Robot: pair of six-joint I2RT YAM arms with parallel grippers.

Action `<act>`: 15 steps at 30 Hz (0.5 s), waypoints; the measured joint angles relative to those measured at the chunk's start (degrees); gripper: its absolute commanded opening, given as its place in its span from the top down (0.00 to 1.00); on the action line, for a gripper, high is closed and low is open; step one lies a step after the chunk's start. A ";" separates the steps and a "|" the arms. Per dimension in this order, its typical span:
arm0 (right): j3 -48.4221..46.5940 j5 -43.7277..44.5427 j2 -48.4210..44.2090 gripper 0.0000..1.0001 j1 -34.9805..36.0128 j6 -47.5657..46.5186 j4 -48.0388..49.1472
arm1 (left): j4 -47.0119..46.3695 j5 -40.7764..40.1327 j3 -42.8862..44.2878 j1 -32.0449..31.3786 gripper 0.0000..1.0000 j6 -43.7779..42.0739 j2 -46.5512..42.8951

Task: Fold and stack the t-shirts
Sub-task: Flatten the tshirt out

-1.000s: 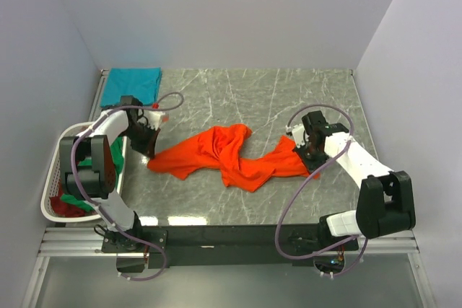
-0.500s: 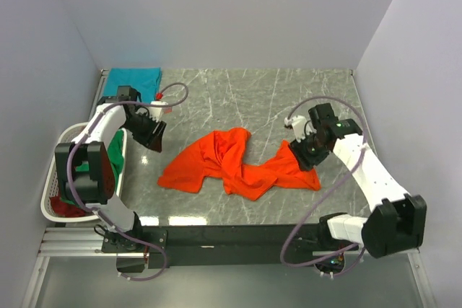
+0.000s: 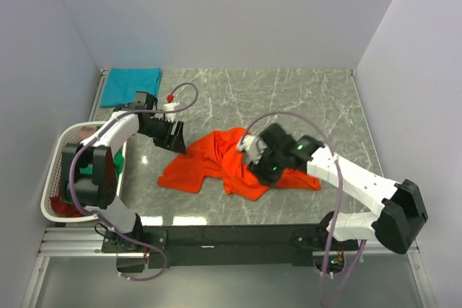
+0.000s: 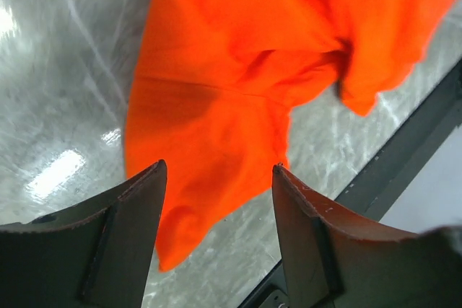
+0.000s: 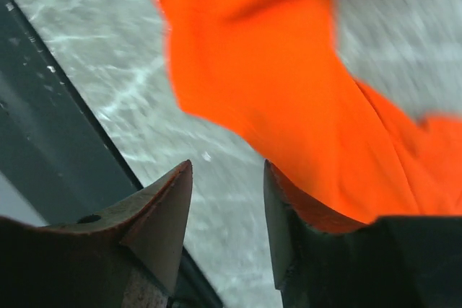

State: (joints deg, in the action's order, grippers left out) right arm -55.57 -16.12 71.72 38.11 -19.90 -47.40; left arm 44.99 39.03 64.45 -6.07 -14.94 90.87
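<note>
While the big grey worktop (image 3: 289, 91) holds everything, the thing that matters most is the orange t-shirt (image 3: 209, 167), which lies in a crumpled, twisted heap near the middle, a little toward the front edge, not yet folded. Next in size is the white basket (image 3: 52, 178) at the left side, with a dark red t-shirt (image 3: 61, 208) bunched inside it. The teal t-shirt (image 3: 130, 86) lies flat in the far left corner, well apart from the orange one. Then come the two arms. The left tool (image 4: 216, 171) hangs over the left part of the orange t-shirt with its jaws wide and nothing between them. The right tool (image 5: 227, 167) is low over the middle of the heap, its jaws apart but closer together, and also holding nothing. I think the next job is to grab the cloth and pull it out flat. That could go wrong, because the cloth is all bunched up, so a tool might pinch two layers at once, and the shirt would stay twisted. The two tools are also near each other — they could bump. And a hard tug toward the front could drag the shirt off the worktop.
</note>
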 measured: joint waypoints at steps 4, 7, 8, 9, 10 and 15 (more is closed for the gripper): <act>2.01 6.16 1.75 0.46 12.98 1.03 5.75 | -1.18 -3.13 -1.70 0.04 0.33 3.85 4.11; 2.01 10.10 6.29 0.44 17.55 1.40 9.40 | -0.90 -5.44 -2.36 0.04 0.33 5.14 5.68; 2.01 11.04 7.91 0.43 18.60 1.66 10.25 | -0.96 -6.14 -2.36 0.04 0.32 5.29 6.14; 1.99 12.07 9.53 0.43 19.47 2.01 11.04 | -1.01 -6.84 -2.36 0.04 0.32 5.55 6.54; 1.99 12.81 11.26 0.43 20.37 2.19 11.82 | -1.03 -7.41 -2.38 0.04 0.31 5.68 6.78; 1.95 16.37 18.18 0.42 24.76 2.82 14.32 | -1.09 -10.21 -2.93 0.04 0.30 5.81 7.28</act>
State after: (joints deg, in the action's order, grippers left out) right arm -53.63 0.25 89.91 62.87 -17.08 -33.08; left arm 43.90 28.82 61.52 -6.02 -9.13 98.15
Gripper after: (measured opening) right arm 0.573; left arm 0.697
